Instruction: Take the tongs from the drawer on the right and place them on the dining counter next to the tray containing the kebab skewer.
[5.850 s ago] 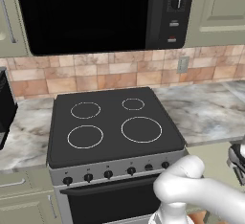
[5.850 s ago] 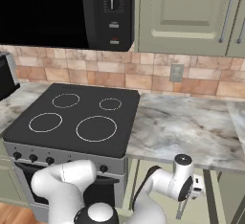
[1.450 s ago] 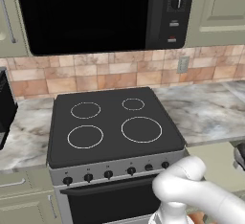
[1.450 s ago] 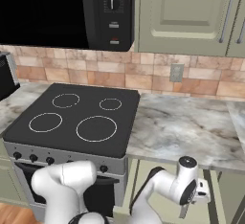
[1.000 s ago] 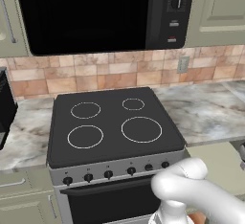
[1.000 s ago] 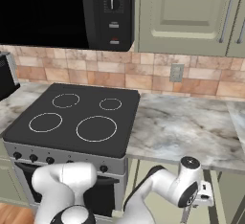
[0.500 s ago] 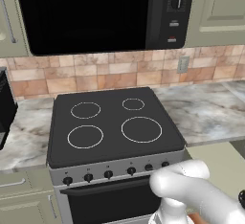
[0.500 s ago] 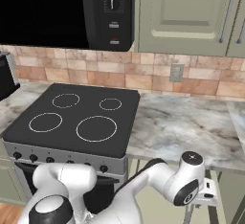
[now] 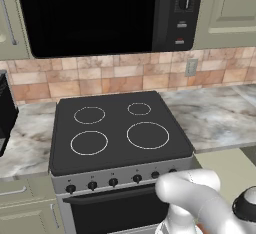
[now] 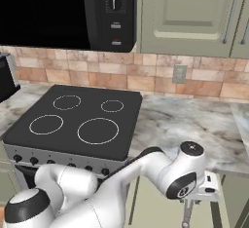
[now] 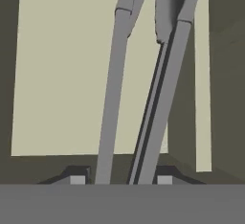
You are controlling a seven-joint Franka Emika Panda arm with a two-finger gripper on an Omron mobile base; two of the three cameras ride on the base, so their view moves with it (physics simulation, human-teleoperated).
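Grey metal fills the middle of the hand view: the tongs (image 11: 143, 98), two long narrow arms running up from between the finger tips (image 11: 79, 179) toward the top edge, the left arm plain and matte, the right one showing a dark groove along its length. The gripper (image 11: 117, 180) is clamped on the tongs, a tip pressed to each side of the pair. Behind them lies the pale beige floor of the drawer (image 11: 62, 74), with its darker walls at the left and right.

From the right base view the same grip is seen from outside — the white hand hangs below the front edge of the marbled worktop (image 10: 194, 124), right of the stove (image 10: 73, 120), and a short length of the tongs (image 10: 186, 216) dangles from it toward the bottom edge. The gripper (image 10: 188, 203) itself is largely hidden under the wrist there.

The left base view gives neither the tongs nor the tips; it shows the arm's white elbow at the lower right, the black cooktop (image 9: 117, 130) with four ring burners, the microwave (image 9: 100, 13) above, and a pale beige strip of the open drawer (image 9: 225, 170) under the worktop's front edge.
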